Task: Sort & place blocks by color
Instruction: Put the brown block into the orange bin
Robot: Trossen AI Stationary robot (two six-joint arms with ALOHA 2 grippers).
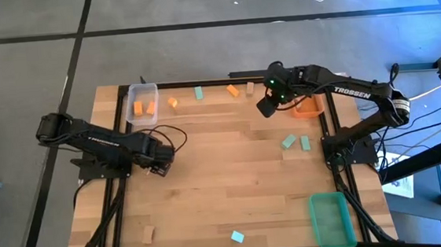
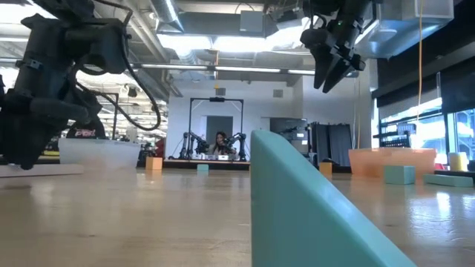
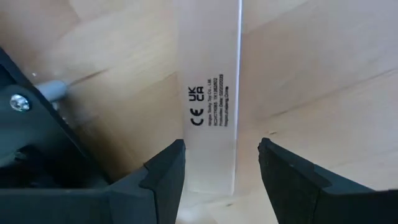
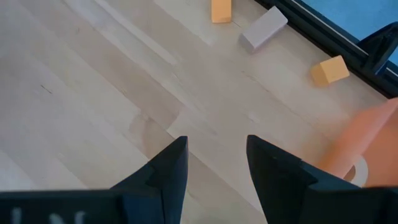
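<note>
High view: wooden table (image 1: 225, 186); grey floor (image 1: 27, 68)

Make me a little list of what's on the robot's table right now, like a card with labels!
left gripper: open, empty, low over bare wood on the table's left
right gripper: open, empty, raised beside the orange bin
clear bin: two orange blocks inside
green bin: looks empty
loose blocks: orange, teal and wood ones along the far edge, two teal blocks mid-right, one wood and one teal at the near edge
</note>
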